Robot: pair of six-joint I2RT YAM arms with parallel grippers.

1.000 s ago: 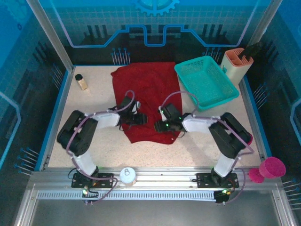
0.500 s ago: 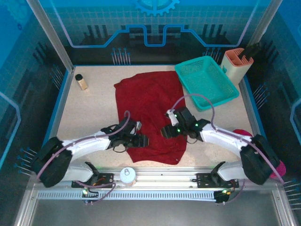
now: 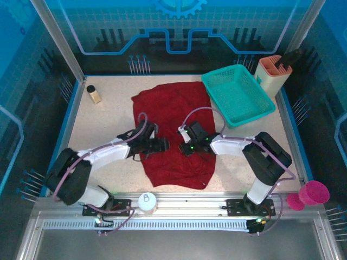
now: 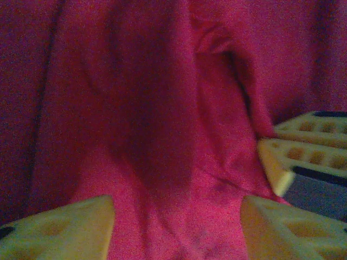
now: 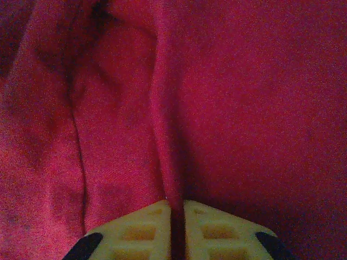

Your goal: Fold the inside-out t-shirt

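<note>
Both tools are over the middle of the t-shirt (image 3: 171, 111), which lies spread on the worktop (image 3: 103, 124) ahead of the arms. The right tool (image 3: 184, 147) has closed tight on a thin ridge of cloth. The left tool (image 3: 162, 144) stands about half open over the cloth, holding nothing. With the 2 tools nearly touching, I judge they could knock together, or the thin pinch could slip on lifting. A teal basket (image 3: 238, 95) sits just beside the shirt's far right corner and might snag it; a small bottle (image 3: 94, 94) stands well apart at far left
</note>
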